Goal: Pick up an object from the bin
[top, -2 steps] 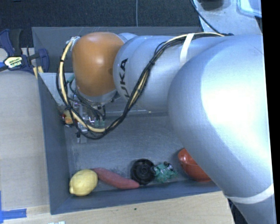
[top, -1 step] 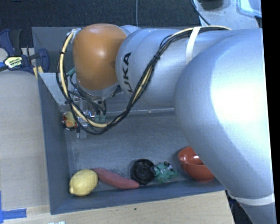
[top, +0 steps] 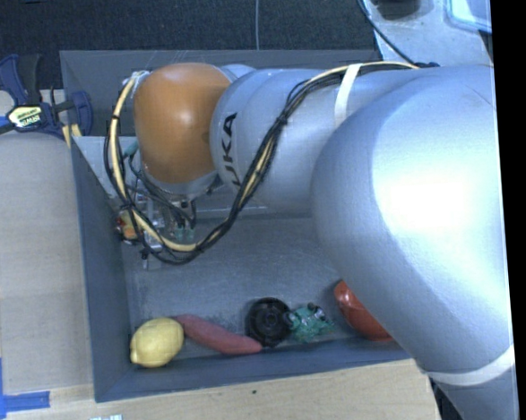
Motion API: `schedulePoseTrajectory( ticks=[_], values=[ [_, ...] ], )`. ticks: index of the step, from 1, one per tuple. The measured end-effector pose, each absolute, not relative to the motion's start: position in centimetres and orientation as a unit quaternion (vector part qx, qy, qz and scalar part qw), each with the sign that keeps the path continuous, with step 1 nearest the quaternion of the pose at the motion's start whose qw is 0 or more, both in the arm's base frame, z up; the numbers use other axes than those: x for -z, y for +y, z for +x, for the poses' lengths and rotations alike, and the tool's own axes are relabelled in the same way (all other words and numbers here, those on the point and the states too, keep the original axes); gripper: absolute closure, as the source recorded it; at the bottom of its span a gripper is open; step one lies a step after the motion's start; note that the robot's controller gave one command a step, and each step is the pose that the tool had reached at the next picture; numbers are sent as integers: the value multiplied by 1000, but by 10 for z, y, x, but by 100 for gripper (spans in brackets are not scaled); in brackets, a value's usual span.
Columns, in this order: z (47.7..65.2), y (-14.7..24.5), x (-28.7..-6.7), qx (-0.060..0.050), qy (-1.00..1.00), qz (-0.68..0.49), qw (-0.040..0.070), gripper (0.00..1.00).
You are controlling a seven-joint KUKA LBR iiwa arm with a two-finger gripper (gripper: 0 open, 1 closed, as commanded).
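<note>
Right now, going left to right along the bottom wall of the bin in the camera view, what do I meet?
Yellow lemon → long reddish root → black round disc → small green thing → red thing, partly hidden under the arm.

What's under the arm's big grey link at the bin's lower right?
A red rounded thing pokes out from under the arm; its right part is covered. Left of it a small green thing lies in the open. Whatever else lies beneath the link is hidden.
</note>
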State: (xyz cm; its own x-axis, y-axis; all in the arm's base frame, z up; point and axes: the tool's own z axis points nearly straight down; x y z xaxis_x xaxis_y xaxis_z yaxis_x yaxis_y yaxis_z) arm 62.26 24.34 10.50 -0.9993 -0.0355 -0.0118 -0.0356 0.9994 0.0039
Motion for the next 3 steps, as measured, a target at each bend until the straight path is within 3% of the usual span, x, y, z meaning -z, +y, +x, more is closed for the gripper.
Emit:
schedulePoseTrajectory(
  ticks=[1, 2, 3],
  values=[
    [623, 237, -69, -4, 998, 63, 8, 0],
    [627, 238, -71, -3, 1000, -19, 9, 100],
    [627, 238, -71, -3, 1000, -19, 9, 100]
  ],
)
